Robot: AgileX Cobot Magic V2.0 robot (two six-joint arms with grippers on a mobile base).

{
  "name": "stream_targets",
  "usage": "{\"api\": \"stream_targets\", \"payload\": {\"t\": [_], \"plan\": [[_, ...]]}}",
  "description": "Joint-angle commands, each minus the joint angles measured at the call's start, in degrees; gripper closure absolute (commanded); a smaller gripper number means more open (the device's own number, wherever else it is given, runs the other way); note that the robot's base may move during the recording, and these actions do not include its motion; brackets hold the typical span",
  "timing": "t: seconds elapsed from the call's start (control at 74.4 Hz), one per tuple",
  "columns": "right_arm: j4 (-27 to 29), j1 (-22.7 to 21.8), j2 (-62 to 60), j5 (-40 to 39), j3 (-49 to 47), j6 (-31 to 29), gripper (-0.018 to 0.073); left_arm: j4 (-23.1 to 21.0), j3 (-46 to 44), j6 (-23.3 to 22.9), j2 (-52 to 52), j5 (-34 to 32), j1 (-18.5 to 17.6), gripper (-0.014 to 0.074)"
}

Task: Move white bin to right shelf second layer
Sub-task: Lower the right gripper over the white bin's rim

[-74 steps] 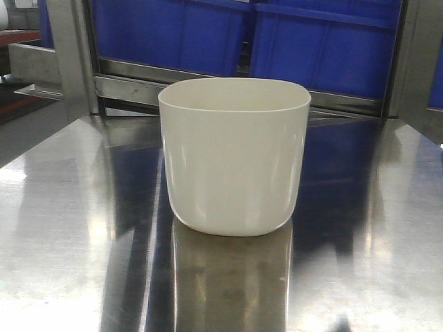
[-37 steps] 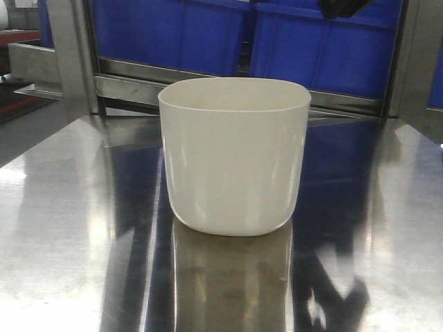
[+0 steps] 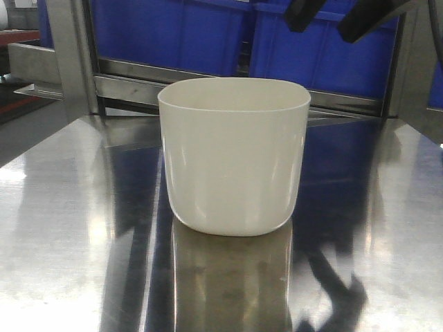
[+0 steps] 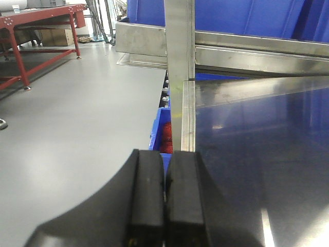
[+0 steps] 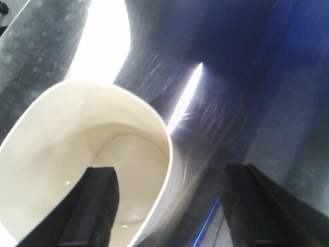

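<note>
The white bin (image 3: 234,155) stands upright and empty on the shiny steel table (image 3: 62,228). It also shows in the right wrist view (image 5: 77,154), seen from above. My right gripper (image 3: 339,17) is open above the bin's right rim, at the top of the front view. In the right wrist view the right gripper (image 5: 169,206) has one finger over the bin's inside and the other outside, the rim between them. My left gripper (image 4: 165,190) is shut and empty at the table's left edge. The roller shelf level is partly in view.
Blue crates (image 3: 208,34) fill a steel rack behind the table. A steel post (image 4: 180,67) stands at the table's left corner. A blue crate with red contents (image 4: 163,135) sits below the table edge. A red bench (image 4: 36,31) stands on the grey floor at left.
My right gripper has come down into the top right of the front view, both fingers now showing above the bin. The bin has not moved.
</note>
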Motion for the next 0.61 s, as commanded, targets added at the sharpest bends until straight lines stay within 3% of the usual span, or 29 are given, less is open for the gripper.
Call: {"api": "stream_targets", "payload": {"t": [0.0, 0.592], "plan": [[2.6, -0.2, -0.8, -1.6, -2.3, -0.2, 0.0032, 0.0, 2.1, -0.3, -0.8, -5.0, -0.2, 0.0512], [6.1, -0.2, 6.3, 3.3, -2.3, 1.3, 0.0032, 0.0, 2.1, -0.3, -0.8, -5.0, -0.2, 0.0512]]}}
